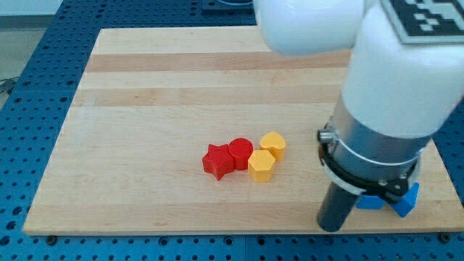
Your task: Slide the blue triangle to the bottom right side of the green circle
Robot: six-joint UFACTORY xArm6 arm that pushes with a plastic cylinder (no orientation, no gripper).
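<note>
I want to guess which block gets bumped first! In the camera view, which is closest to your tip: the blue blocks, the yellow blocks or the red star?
My tip sits bottom right.
1. Blue blocks, just right of it, partly hidden.
2. Yellow blocks, left of it.
3. Red star, farthest left.

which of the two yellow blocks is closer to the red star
The lower-left yellow block, which sits beside the red cylinder and nearer the red star. The other yellow block lies up and to the view's right, farther off.

Robotics lab, wooden board (181, 80) on blue perforated bench (43, 65)
</note>
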